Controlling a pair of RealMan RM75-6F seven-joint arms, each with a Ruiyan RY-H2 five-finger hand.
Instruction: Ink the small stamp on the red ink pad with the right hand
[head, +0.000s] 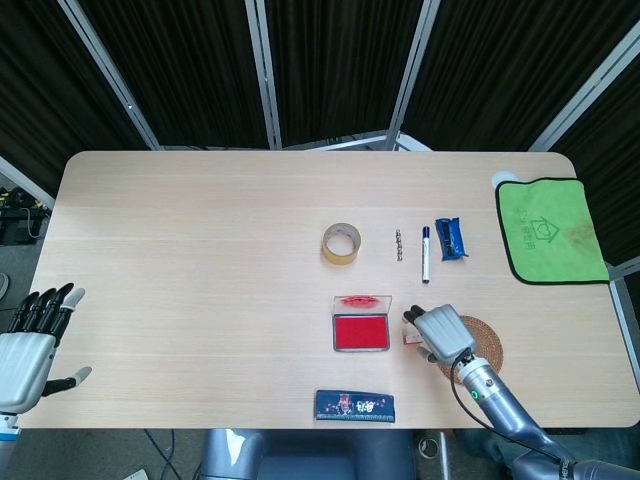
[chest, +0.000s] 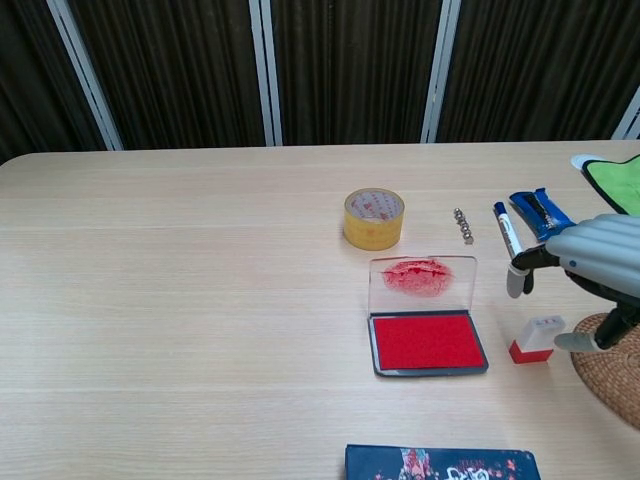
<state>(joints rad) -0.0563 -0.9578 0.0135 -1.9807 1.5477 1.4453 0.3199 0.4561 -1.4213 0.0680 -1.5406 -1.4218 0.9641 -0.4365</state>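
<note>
The small stamp (chest: 536, 340), a white block with a red base, stands on the table just right of the open red ink pad (chest: 427, 343). The pad's clear lid (chest: 422, 280) stands upright behind it, smeared with red. My right hand (chest: 590, 270) hovers over the stamp with its fingers apart and nothing in them; the thumb lies just right of the stamp. In the head view the right hand (head: 440, 333) covers only the right edge of the stamp (head: 411, 340) beside the ink pad (head: 361, 332). My left hand (head: 30, 345) hangs open off the table's left front corner.
A woven coaster (head: 482, 345) lies under and right of the right hand. Behind are a tape roll (head: 341, 243), a string of beads (head: 398, 245), a marker (head: 425, 254) and a blue packet (head: 451, 238). A green cloth (head: 550, 230) lies far right, a patterned case (head: 355, 405) at the front edge.
</note>
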